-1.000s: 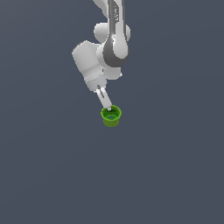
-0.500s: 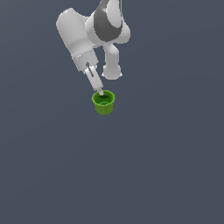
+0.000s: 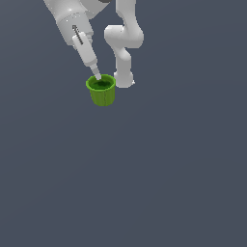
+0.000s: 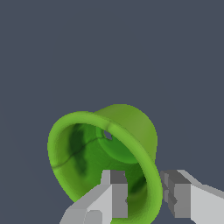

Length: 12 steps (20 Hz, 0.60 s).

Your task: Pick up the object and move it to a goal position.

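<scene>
Upper left of centre in the exterior view, the green cup (image 3: 102, 90) hangs upright from the gripper (image 3: 97, 76), jaws pinched on its rim wall, 1 finger (image 4: 114, 192) inside, 1 outside. Carrying it well likely means smooth, level travel, since only the rim is clamped. Nothing else shows on the plain grey ground (image 3: 169, 183); no goal marker is visible.

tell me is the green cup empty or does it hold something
Empty: the wrist view looks into the green cup and shows only its dark green inside, with one finger of the jaws inside its rim.
</scene>
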Available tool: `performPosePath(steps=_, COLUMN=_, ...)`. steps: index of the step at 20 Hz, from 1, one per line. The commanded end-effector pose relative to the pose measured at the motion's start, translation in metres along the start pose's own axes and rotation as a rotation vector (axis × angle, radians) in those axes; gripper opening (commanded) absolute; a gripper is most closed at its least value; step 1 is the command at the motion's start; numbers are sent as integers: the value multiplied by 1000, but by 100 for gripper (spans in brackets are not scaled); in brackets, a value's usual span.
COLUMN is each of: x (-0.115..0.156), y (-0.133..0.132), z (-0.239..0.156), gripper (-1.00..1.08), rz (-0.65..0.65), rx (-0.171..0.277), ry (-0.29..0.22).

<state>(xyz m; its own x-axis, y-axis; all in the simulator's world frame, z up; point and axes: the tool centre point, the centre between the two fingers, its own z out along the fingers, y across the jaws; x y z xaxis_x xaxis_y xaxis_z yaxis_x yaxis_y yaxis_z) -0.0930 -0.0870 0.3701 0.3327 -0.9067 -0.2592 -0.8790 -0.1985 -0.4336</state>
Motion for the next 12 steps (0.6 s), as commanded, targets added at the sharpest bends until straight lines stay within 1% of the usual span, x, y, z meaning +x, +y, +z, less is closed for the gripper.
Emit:
performPosePath(steps=1, x=0, y=-7, z=-27, gripper=-100, rz=0, rx=0, ry=2)
performPosePath(steps=7, x=1, y=-23, z=-86, gripper=-100, rz=-2, rx=2, ry=0)
performPosePath(steps=12, x=2, y=-35, z=-123, gripper=-100, rz=-4, rx=5, ry=-3)
